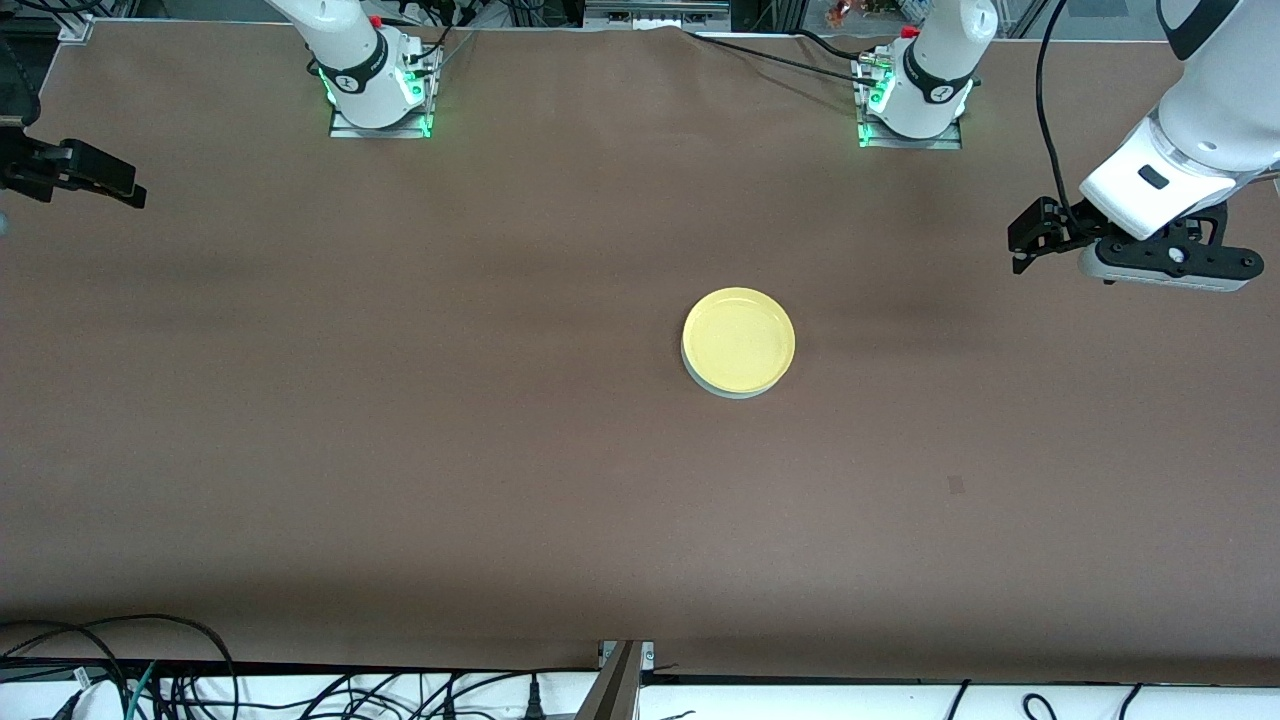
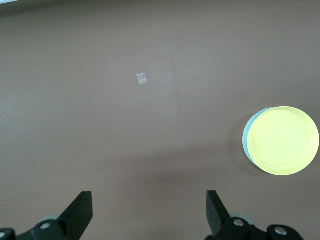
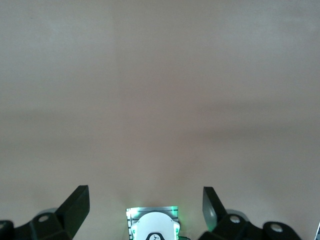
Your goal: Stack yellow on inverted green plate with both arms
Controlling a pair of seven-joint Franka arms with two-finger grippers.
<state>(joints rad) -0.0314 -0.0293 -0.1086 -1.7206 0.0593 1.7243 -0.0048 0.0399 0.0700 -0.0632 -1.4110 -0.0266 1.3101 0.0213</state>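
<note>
Front view: I see the yellow plate (image 1: 739, 340) sitting on the green plate (image 1: 722, 387), of which only a thin pale rim shows. The stack lies mid-table, well apart from both claws. The left claw (image 1: 1022, 243) hangs over the left arm's end of the table; the right claw (image 1: 125, 188) over the right arm's end. Nothing lies between either claw and the stack.

Left wrist view: the left claw (image 2: 149, 207) is spread wide, holding nothing. Yellow plate (image 2: 283, 140) overlaps a green sliver (image 2: 245, 137). A small pale square (image 2: 141, 78) marks the tabletop.

Right wrist view: the right claw (image 3: 145, 202) is wide open, empty, over bare table (image 3: 160, 100); the arm base (image 3: 153, 225) shows here.
</note>
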